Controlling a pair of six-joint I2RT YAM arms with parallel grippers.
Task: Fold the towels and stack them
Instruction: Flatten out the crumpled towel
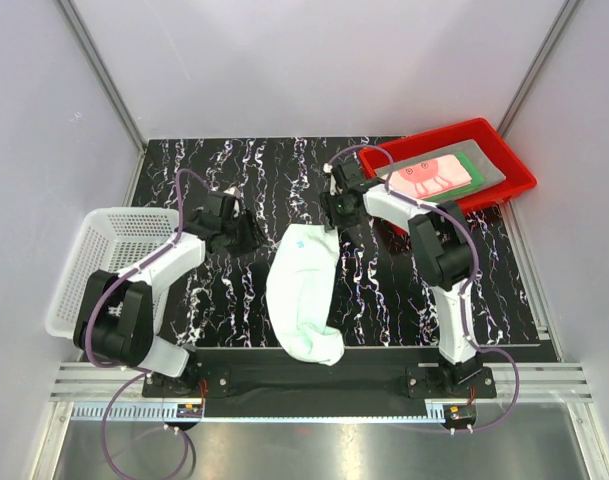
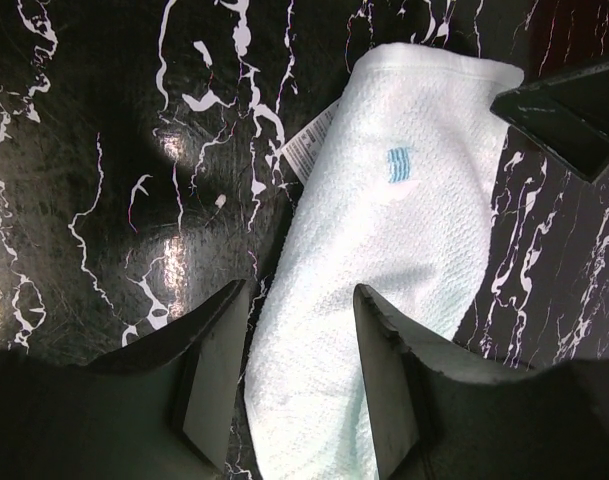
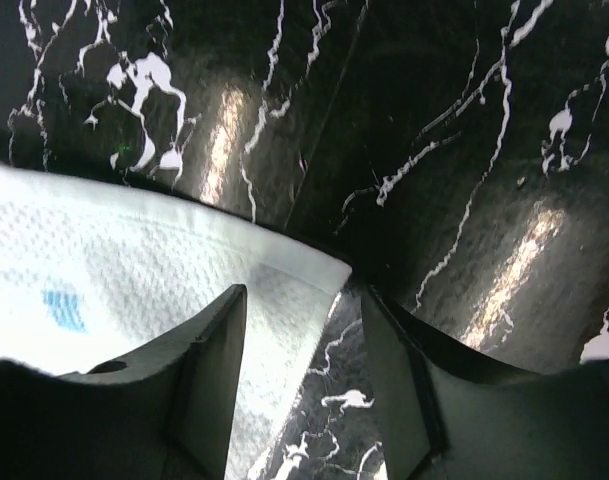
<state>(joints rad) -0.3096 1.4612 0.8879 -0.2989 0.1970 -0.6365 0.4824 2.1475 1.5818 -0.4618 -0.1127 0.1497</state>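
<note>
Here the pale blue-white terry towel [image 1: 306, 292] lies lengthwise mid-table, near end drooping off the edge. Left gripper [image 2: 289, 385] and right gripper [image 3: 302, 385] gape empty; it may slide off.

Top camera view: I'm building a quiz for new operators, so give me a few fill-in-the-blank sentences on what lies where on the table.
1. The pale towel lies on the black marbled table, between the two ____.
2. The white basket stands at the table's ____ edge.
3. The folded towels at the far right lie in a ____ tray.
4. The top towel in that tray is ____.

Missing words: arms; left; red; pink
</note>
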